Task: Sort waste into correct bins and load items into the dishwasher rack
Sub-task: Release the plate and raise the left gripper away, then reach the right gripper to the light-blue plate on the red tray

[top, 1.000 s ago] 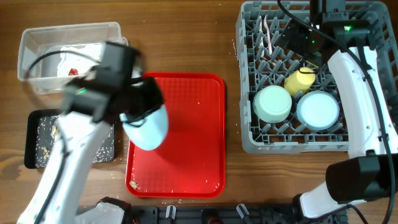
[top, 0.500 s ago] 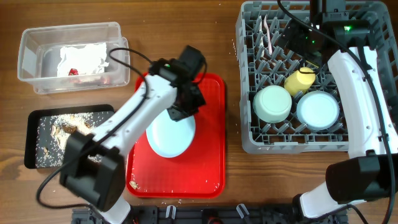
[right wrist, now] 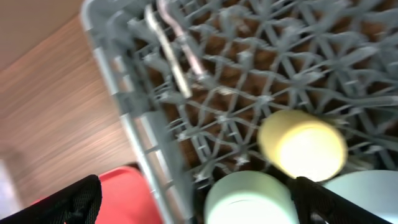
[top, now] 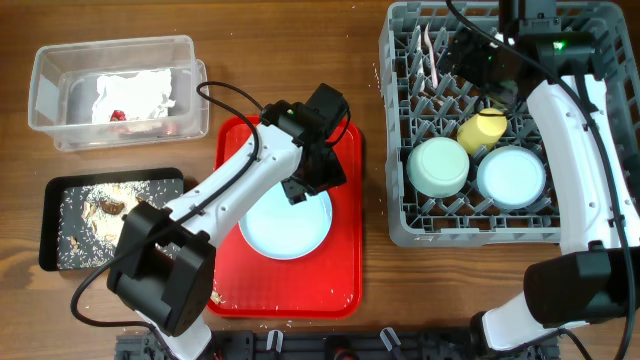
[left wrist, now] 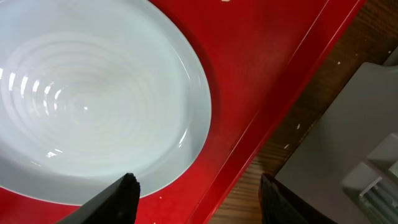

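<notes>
A larger light blue plate point(top: 285, 222) point(left wrist: 93, 106) lies flat on the red tray point(top: 340, 270). My left gripper point(top: 315, 172) point(left wrist: 199, 199) hovers over the plate's right rim, open, holding nothing. My right gripper point(top: 490, 65) point(right wrist: 196, 205) hangs open over the grey dishwasher rack point(top: 390, 200). The rack holds the yellow cup point(top: 482, 128) point(right wrist: 303, 144), the mint green bowl point(top: 438, 166) point(right wrist: 249, 199), the light blue bowl point(top: 511, 177) and a white and a pink utensil. The crumpled white wrapper point(top: 135, 98) lies in the clear tub point(top: 60, 60). Crumbs and scraps fill the black tray point(top: 50, 225).
A few crumbs point(top: 214, 296) lie at the red tray's front left corner. The red tray's right edge point(left wrist: 273, 106) runs close to the rack's left wall, with a strip of wooden table point(top: 372, 270) between them.
My left arm swung right from beside the black tray, laid the plate flat on the red tray and opened its jaws. The right arm stayed over the rack.
</notes>
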